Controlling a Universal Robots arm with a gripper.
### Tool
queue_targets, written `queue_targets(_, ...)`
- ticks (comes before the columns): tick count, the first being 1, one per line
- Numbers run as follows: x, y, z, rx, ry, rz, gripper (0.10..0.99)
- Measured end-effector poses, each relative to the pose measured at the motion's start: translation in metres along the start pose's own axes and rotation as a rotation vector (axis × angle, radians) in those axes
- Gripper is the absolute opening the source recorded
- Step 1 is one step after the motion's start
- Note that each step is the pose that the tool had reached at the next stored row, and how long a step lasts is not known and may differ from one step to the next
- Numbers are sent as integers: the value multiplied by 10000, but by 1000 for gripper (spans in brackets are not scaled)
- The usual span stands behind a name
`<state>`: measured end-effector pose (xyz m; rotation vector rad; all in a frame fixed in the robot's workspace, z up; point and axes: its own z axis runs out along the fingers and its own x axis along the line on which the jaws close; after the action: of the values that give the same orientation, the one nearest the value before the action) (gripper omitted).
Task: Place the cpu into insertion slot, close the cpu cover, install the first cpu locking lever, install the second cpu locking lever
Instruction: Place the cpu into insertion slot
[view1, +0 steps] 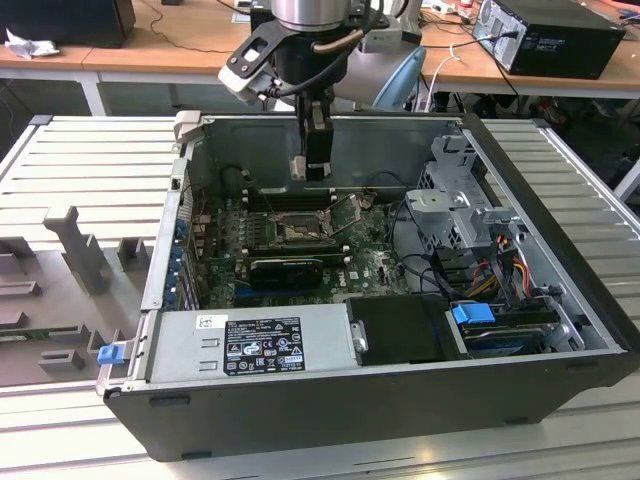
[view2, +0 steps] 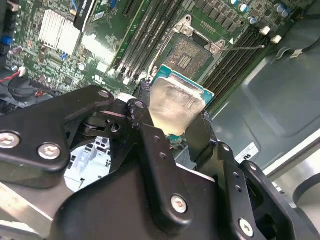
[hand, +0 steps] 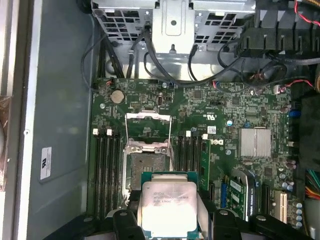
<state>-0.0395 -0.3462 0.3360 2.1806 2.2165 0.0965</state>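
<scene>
i'm on the first step: getting the cpu, a small flat square chip with a silvery-grey metal top (hand: 169, 207), into its socket. the hand (hand: 169, 217) is clamped wide on the chip, one black finger (view2: 150, 145) against each opposite edge. in both wrist views the chip hangs level, above the green motherboard (hand: 240, 105) and touching nothing.

the insertion slot, a small square black socket with a silvery rim (hand: 145, 167), lies just beyond the chip's far edge, so i judge the chip is near it but not over it. the cpu cover, a thin silvery metal frame plate (hand: 147, 116), stands tipped up and back from the socket, and a thin wire lever (view2: 245, 48) sticks out loose beside it. nothing blocks the opening.

in the exterior view the hand (view1: 310, 165) hangs inside the open black computer case (view1: 400, 400) on the slatted grey worktop (view1: 80, 160).

as i read it, seating the chip calls for squaring its edges to the socket rim, keeping it flat and using no force.
</scene>
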Motion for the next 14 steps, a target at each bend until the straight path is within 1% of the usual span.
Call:
queue_targets(2,3,-2,27,3,0,9,529)
queue_targets(4,8,-7,98,30,0,12,529)
queue_targets(8,6,-10,156,53,0,12,529)
queue_targets(11,6,-12,183,59,0,12,529)
queue_targets(12,5,-14,206,63,1,12,529)
queue_targets(14,5,-15,222,64,1,12,529)
